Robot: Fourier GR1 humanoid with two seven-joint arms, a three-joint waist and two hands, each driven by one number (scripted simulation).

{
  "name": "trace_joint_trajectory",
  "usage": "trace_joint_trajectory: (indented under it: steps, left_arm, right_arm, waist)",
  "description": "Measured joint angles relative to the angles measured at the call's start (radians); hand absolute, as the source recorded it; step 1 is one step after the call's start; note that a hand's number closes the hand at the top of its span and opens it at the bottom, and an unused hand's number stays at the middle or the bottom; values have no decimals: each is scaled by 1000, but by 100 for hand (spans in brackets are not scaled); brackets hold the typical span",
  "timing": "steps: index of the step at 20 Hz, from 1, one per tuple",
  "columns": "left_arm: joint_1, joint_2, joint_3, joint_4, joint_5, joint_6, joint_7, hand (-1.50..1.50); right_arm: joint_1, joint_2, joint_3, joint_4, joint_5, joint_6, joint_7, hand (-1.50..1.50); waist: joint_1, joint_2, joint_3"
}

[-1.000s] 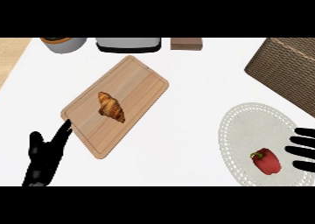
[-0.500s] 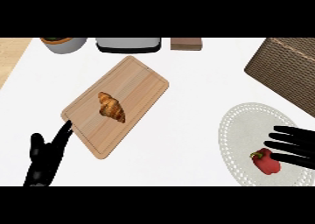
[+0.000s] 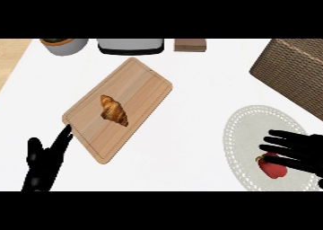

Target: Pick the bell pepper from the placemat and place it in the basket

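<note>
Bell pepper (image 3: 273, 169) now lies partly under the right hand (image 3: 303, 151).

1. A wooden board (image 3: 143, 85) with rounded corners lies slantwise on the white counter (image 3: 197, 103), running from lower left to upper right.
2. A golden-brown croissant (image 3: 114, 110) sits on the board, a little below its middle.
3. At the back left stands a grey pot (image 3: 63, 46), cut off at the top, with what may be a plant inside.
4. Just right of it is a grey box (image 3: 131, 46) with a dark base.
5. Near that, a small brown block (image 3: 190, 44).
6. Pale wood (image 3: 5, 63) borders the counter's left side.
</note>
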Motion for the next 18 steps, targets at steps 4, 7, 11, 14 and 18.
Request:
trace_joint_trajectory:
  steps: [4,7,11,14,18]
  left_arm:
    - [-4,-5,12,4,-9,-14,9,0]
    - [10,-14,16,-19,-26,-3,21,0]
    - [6,-22,25,-8,-35,-15,10,0]
    - [-1,-31,30,-2,-40,-18,16,0]
    - [15,-31,41,-11,-48,-35,-1,0]
  right_arm:
    - [-17,45,11,27,42,-7,-7,-150]
    - [0,76,19,15,86,-15,0,-150]
    - [-13,100,22,54,158,-33,9,-150]
    - [-24,132,44,70,222,-42,35,-150]
    - [-45,159,33,144,257,-61,20,-150]
  waist:
    - [-1,0,0]
    - [-3,0,-1]
    - [-3,0,0]
    - [-3,0,-1]
    - [-1,0,0]
